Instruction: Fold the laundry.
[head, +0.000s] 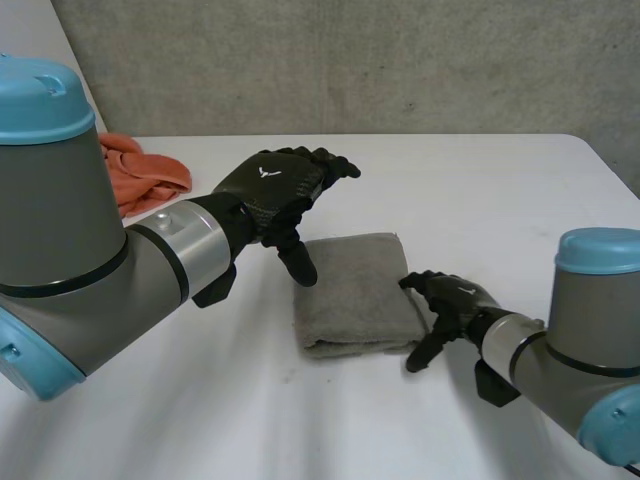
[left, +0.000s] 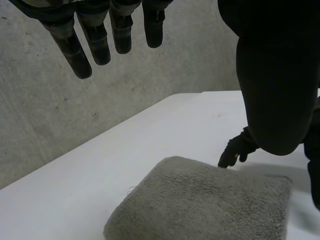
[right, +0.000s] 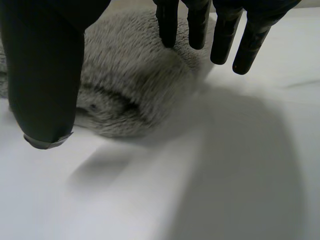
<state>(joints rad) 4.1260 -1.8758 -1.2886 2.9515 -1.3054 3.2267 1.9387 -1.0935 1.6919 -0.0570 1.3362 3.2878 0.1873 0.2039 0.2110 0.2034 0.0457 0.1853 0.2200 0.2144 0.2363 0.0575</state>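
A folded grey towel (head: 355, 292) lies in the middle of the white table (head: 480, 190). My left hand (head: 275, 190) hovers above the towel's left far corner, open, fingers relaxed and thumb pointing down, holding nothing. In the left wrist view its fingers (left: 95, 42) hang above the towel (left: 210, 207). My right hand (head: 450, 305) moves just above the table at the towel's right near corner, open and empty. In the right wrist view its fingers (right: 225, 30) and thumb reach just beside the towel's thick folded edge (right: 130, 90). The right hand (left: 239, 149) also shows at the towel's far side in the left wrist view.
A crumpled orange cloth (head: 140, 175) lies at the table's far left. A grey concrete wall (head: 350, 60) stands behind the table. The table's right edge (head: 618, 170) runs near my right arm.
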